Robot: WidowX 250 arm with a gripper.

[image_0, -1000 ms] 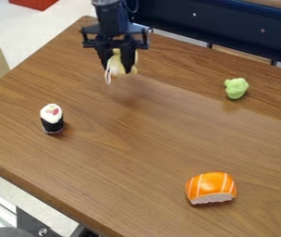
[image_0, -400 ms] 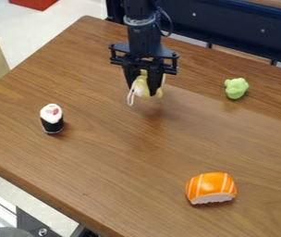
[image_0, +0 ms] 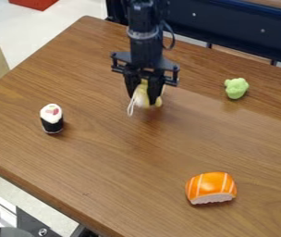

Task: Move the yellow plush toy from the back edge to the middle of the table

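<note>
Yellow toy (image_0: 142, 100) w/ white string (image_0: 130, 109) gripped btwn black fingers (image_0: 153, 90) over brown tbl (image_0: 106, 171), well apart from green lump (image_0: 236, 88).

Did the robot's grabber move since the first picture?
Yes. The gripper, holding the yellow toy, moved toward the picture's right and bottom, farther from the far corner of the table.

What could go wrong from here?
The pale yellow toy could slip or twist if the hand loosens, since it looks pinched between the two fingers. The white loop dangles beside it and might snag or get trapped under the toy if lowered onto the table.
</note>
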